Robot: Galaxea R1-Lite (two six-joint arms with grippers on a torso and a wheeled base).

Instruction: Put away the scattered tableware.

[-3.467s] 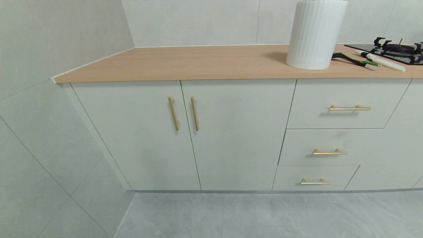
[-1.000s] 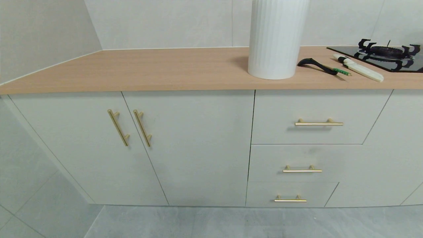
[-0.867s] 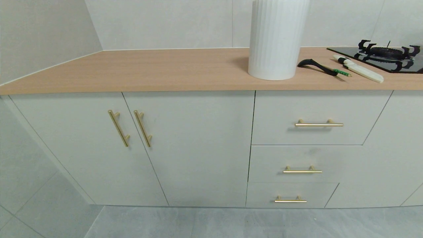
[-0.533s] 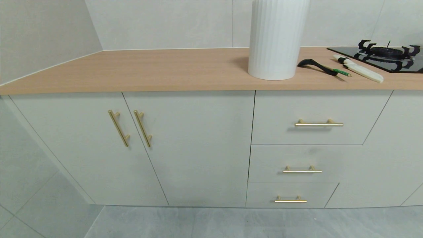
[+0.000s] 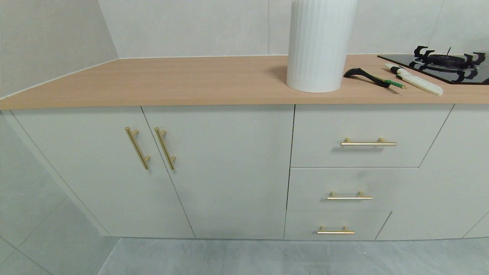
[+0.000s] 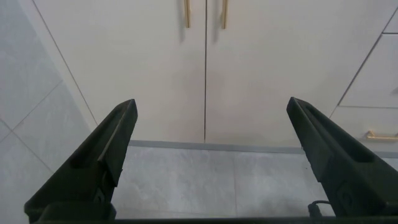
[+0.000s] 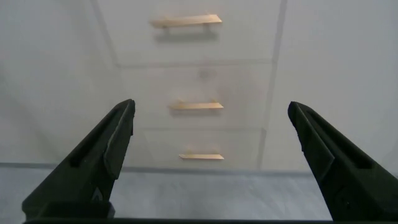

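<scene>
On the wooden counter [image 5: 183, 82] at the right lie a black ladle with a green-tipped handle [image 5: 368, 76] and a white knife with a black band [image 5: 414, 79]. A tall white ribbed container [image 5: 319, 44] stands just left of them. My left gripper [image 6: 208, 109] is open, low in front of the cabinet doors [image 6: 205, 62], with nothing between its fingers. My right gripper [image 7: 211, 112] is open too, facing the stack of drawers [image 7: 193, 81], and holds nothing.
A black gas hob [image 5: 447, 63] sits at the counter's far right. Three drawers with gold handles [image 5: 368, 143] are below the utensils; two doors with gold handles [image 5: 151, 148] are to the left. Grey tiled floor [image 5: 267, 258] runs in front, a wall at the left.
Since 3.5 s ago the head view has shifted, so the counter sits further left and nearer. Over the last second nothing has visibly moved.
</scene>
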